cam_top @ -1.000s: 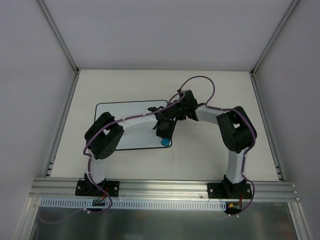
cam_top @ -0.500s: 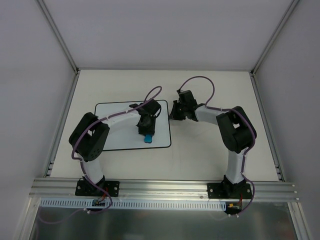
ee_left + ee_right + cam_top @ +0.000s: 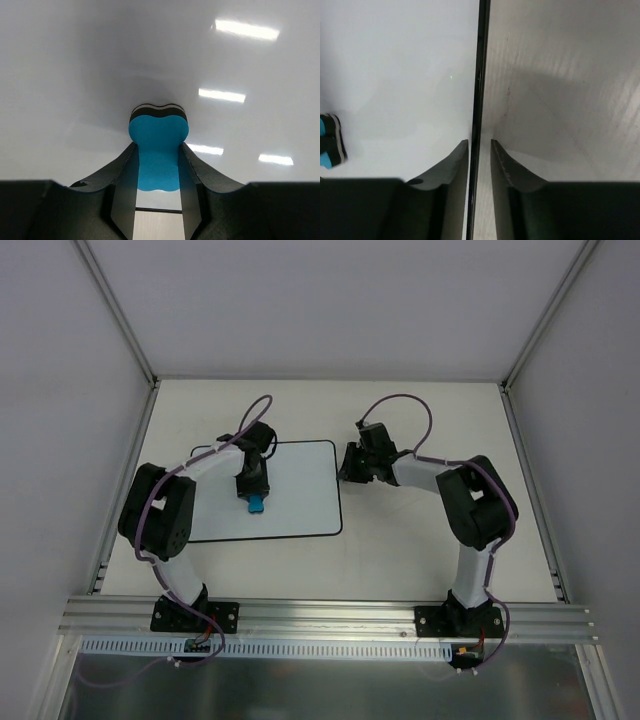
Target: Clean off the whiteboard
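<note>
The left gripper (image 3: 253,490), closed on the blue eraser (image 3: 158,135), has swept leftward from the near right corner of the whiteboard (image 3: 300,495) to its left-centre. The board lies on the left half of the tabletop (image 3: 430,420), and no writing shows on it in any view, so the erasing looks nearly done. A strip remains between the eraser and the board's left border. The right gripper (image 3: 480,146) has stayed at the right border, its fingers a narrow slit apart astride the black edge. Bare table lies beyond, towards the right rail.
</note>
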Robot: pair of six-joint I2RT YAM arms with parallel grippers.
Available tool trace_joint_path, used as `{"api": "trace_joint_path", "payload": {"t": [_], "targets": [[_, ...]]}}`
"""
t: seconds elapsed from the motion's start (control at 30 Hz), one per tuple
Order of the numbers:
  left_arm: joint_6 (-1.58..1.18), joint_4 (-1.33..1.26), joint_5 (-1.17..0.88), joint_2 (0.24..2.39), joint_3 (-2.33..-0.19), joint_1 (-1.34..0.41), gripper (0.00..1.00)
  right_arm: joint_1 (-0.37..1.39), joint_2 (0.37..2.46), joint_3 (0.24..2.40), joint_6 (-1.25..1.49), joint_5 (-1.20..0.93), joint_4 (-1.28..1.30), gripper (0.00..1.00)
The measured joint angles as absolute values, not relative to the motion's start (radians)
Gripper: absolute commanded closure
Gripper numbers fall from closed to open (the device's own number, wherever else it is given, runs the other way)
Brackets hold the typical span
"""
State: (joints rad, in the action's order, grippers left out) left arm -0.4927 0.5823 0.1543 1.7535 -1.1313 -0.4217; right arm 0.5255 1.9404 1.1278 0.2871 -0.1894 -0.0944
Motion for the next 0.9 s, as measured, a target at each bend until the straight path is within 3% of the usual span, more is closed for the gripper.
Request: {"api": "trace_joint_path", "payload": {"t": [0.17,0.27,0.33,0.37,0.4,0.63,0.9], "targets": [[-0.459,0.595,0.185,1.72,-1.131,-0.348,1.0,0.516,1.848,1.075,0.263,-0.141,0.006,0.54],[-0.447,0.606,0.179,1.675,-1.136,-0.346,1.0,0.495,1.754,1.045,0.239,-0.108,0.088,0.32],[-0.439,0.611,0.16,1.647,-1.147,-0.353,1.0,0.475,1.648,1.031,0.206,-0.081,0.152,0.08],[-0.435,0.611,0.155,1.639,-1.153,-0.355,1.0,0.468,1.629,1.031,0.208,-0.076,0.159,0.08],[-0.433,0.612,0.149,1.631,-1.164,-0.365,1.0,0.455,1.579,1.031,0.192,-0.062,0.181,0.01],[-0.411,0.624,0.11,1.658,-1.312,-0.577,1.0,0.387,1.249,1.029,0.115,0.059,0.345,0.01],[-0.379,0.607,0.074,1.872,-1.595,-0.846,1.0,0.377,0.97,0.977,0.057,0.216,0.527,0.01]]}}
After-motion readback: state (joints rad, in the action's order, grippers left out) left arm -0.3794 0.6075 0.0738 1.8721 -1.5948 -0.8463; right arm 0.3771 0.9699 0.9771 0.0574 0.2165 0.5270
